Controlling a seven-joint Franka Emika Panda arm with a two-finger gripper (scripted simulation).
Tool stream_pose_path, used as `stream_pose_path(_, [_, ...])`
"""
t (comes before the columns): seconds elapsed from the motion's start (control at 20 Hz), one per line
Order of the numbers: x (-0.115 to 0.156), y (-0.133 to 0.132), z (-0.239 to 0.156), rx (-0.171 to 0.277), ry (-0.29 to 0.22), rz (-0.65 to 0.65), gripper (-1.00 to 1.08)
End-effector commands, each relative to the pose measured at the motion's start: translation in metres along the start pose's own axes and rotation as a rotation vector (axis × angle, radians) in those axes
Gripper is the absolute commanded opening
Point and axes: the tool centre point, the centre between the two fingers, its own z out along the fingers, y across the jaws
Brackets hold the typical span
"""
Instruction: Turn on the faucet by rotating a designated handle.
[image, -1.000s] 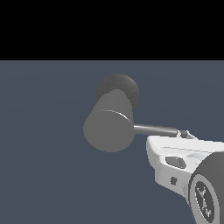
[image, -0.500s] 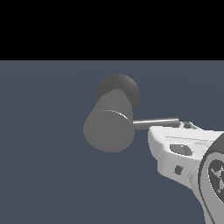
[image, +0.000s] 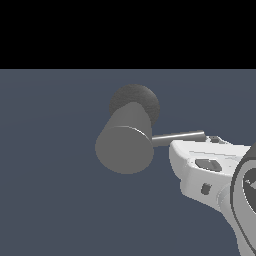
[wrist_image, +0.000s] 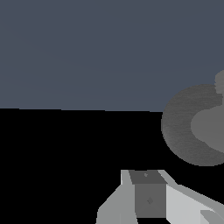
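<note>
Faucet: the faucet (image: 125, 142) lies near the middle of the exterior view, a thick matte grey cylinder with a flat round end face turned toward the camera and a darker, grainy round base (image: 136, 100) behind it.
Handle: the handle (image: 177, 137) is a thin, straight, smooth silver-grey rod that juts from the cylinder toward the exterior view's right, roughly level; its far tip ends just above the robot's white shell.
Hand: the hand (wrist_image: 148, 199) shows in the wrist view only as a glossy white body with one dark grey block. Its fingertips are not visible, so I cannot tell whether it is wide or narrow. Nothing is seen held.
Arm: a glossy white moulded casing (image: 210, 167) sits just beside and below the rod's tip; whether they touch is unclear.
Surface: flat, dull blue-grey ground.
Risk: the rod is slim and slick, so a push near the tip could slide off.
Risk: the bulky casing could strike the cylinder instead of the rod and stall the turn.
</note>
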Motion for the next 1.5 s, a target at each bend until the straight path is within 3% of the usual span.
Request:
stream_pose_path(0.0, [0.001,0.035,-0.013,-0.064,0.028,0.025,-1.0])
stream_pose_path(0.85, [-0.059,0.054,-0.014,-0.075,0.002,0.029,-1.0])
stream_pose_path(0.9, [-0.059,0.054,-0.014,-0.075,0.002,0.029,-1.0])
stream_pose_path(0.95, [-0.032,0.04,-0.017,-0.054,0.055,0.029,-1.0])
stream_pose_path(1.45, [-0.065,0.063,-0.017,-0.063,0.033,0.029,-1.0])
